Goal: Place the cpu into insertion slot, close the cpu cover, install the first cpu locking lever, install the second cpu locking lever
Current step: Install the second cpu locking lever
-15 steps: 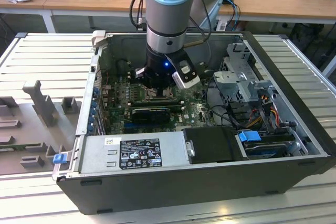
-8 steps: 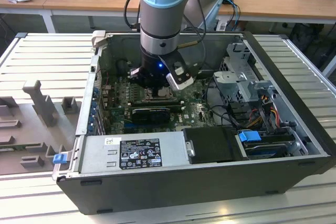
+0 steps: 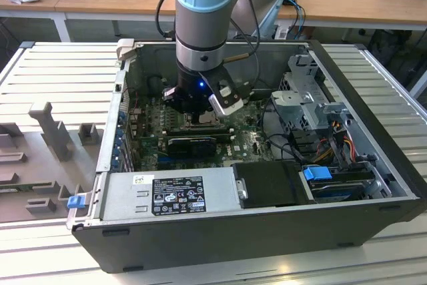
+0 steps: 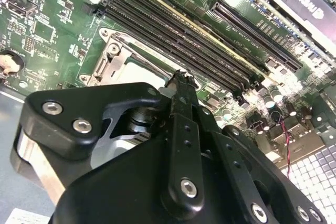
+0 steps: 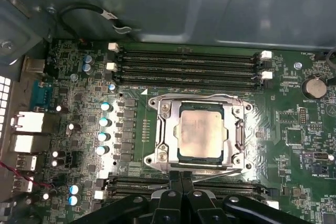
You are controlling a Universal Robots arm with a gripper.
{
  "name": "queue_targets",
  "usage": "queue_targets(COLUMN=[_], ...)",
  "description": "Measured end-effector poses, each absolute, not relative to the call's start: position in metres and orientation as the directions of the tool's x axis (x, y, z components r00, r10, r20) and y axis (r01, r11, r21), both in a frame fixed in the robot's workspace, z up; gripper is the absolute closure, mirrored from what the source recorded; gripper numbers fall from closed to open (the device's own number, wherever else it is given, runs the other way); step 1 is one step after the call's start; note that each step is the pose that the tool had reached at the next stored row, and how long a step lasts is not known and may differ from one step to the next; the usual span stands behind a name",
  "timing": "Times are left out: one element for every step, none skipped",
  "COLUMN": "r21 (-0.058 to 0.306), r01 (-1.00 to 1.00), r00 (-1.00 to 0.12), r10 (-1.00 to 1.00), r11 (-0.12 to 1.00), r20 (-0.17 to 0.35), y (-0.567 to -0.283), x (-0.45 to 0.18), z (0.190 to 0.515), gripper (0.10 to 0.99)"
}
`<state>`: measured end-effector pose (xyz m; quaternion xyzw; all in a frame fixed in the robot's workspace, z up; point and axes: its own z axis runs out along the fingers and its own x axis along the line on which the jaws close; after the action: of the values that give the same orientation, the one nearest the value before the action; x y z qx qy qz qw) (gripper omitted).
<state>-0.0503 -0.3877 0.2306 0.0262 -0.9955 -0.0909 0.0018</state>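
Gripper at the socket's edge, cpu seated under the cover

We see the cpu (image 5: 200,135) lying flat in the slot (image 5: 239,129), the cover (image 5: 166,109) shut down around it; our gripper (image 5: 181,178) hangs just beside the cover's near edge, its fingers (image 4: 181,95) pressed together with nothing between them, inside the case (image 3: 373,98), above the board (image 5: 294,124)

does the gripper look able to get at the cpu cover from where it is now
Probably yes. The gripper sits just at the edge of the cpu cover, which lies closed over the cpu, and nothing stands between them in the first wrist view.
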Motion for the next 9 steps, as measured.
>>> queue_targets(r21=[0.182, 0.182, 0.182, 0.182, 0.184, 0.187, 0.188, 0.189, 0.191], r01=[-0.052, -0.052, -0.052, -0.052, -0.053, -0.054, -0.056, -0.058, -0.06], r00=[-0.999, -0.999, -0.999, -0.999, -0.999, -0.999, -0.998, -0.998, -0.998], r10=[-0.053, -0.053, -0.053, -0.053, -0.053, -0.054, -0.056, -0.059, -0.061], r11=[0.982, 0.982, 0.982, 0.982, 0.982, 0.981, 0.981, 0.98, 0.98], r20=[-0.001, -0.001, -0.001, -0.001, -0.001, -0.002, -0.002, -0.002, -0.002], y=[-0.388, -0.388, -0.388, -0.388, -0.388, -0.389, -0.39, -0.39, -0.39], x=[-0.051, -0.051, -0.051, -0.053, -0.055, -0.056, -0.056, -0.056, -0.057], z=[0.23, 0.23, 0.23, 0.229, 0.228, 0.226, 0.222, 0.219, 0.217], gripper=[0.98, 0.98, 0.98, 0.98, 0.98, 0.98, 0.98, 0.98, 0.98])
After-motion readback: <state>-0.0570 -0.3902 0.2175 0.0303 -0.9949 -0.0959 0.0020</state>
